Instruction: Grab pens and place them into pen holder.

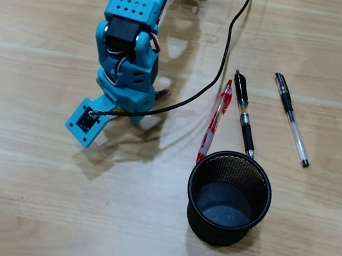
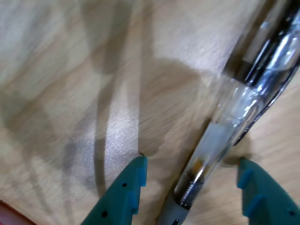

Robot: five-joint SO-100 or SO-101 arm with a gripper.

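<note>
Honestly, from my seat the job looks barely begun. Starting with the biggest thing: the wooden counter (image 1: 26, 209) fills the overhead view, and my teal arm (image 1: 129, 42) reaches down from twelve o'clock towards the left half of the frame, trailing a black cable (image 1: 224, 65) that curves off to the top edge.

The pen holder (image 1: 229, 198) stands upright at about five o'clock from centre, and looking down into it I see only its dark floor, so I judge nothing has gone in yet.

Three pens lie flat on the counter in the overhead view: a black-and-clear pen (image 1: 244, 114) whose lower end runs right up to the holder's rim at twelve o'clock, a red pen (image 1: 214, 121) just beside it on the nine o'clock side, and another black-and-clear pen (image 1: 290, 119) well apart towards two o'clock. All three are untouched.

A fourth pen (image 2: 220, 136) shows only in the wrist view, a clear barrel lying on the wood and running from six o'clock up to one o'clock. The gripper (image 2: 191, 176) is low over it with its fingers (image 2: 129, 190) spread wide, one either side of the barrel, neither touching it as far as I can tell.

So the tally, as I read it: none placed, one straddled but not gripped, three waiting
</note>
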